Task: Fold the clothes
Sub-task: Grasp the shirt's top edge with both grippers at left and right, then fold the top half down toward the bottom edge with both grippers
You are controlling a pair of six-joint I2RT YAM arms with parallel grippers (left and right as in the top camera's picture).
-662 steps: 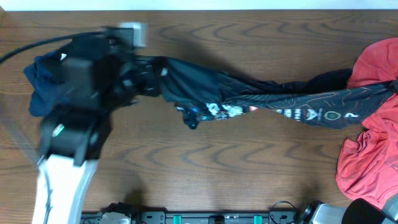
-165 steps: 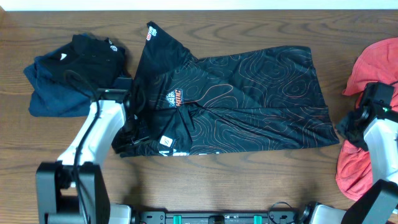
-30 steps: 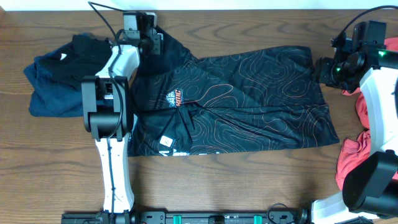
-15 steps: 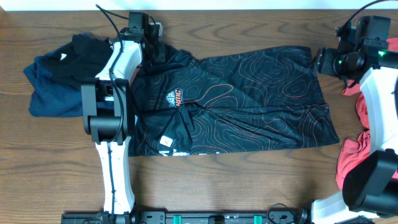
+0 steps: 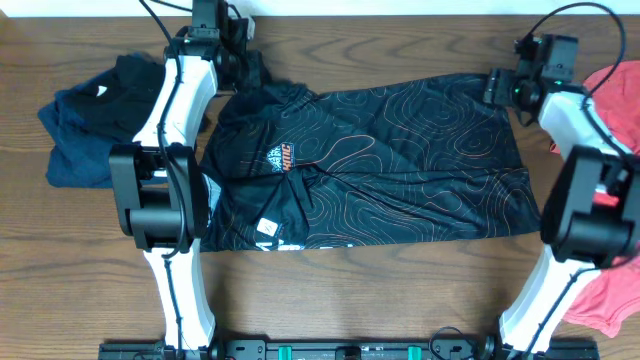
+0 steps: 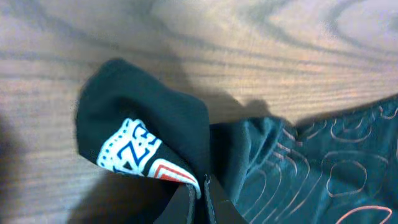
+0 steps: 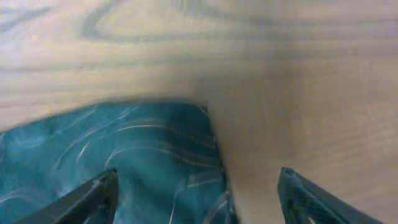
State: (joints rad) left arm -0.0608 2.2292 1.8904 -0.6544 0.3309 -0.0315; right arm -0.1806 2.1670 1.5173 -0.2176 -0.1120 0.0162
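Left jaws have snapped shut and right arm has edged inward in the last second | left gripper (image 6: 198, 202) clenched on sleeve (image 6: 143, 143) of black jersey (image 5: 400, 160) | right gripper (image 7: 199, 196) spread wide — hem corner (image 7: 174, 143) just ahead, between its jaws | garment's long axis runs gripper to gripper

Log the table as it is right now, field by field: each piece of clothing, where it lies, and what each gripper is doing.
jersey: black, spread flat mid-table, logo up, not yet folded
left gripper: shut on the jersey's sleeve, far left corner
right gripper: open, over the jersey's far right corner
red garment: bunched at the right edge
dark pile: left of the jersey
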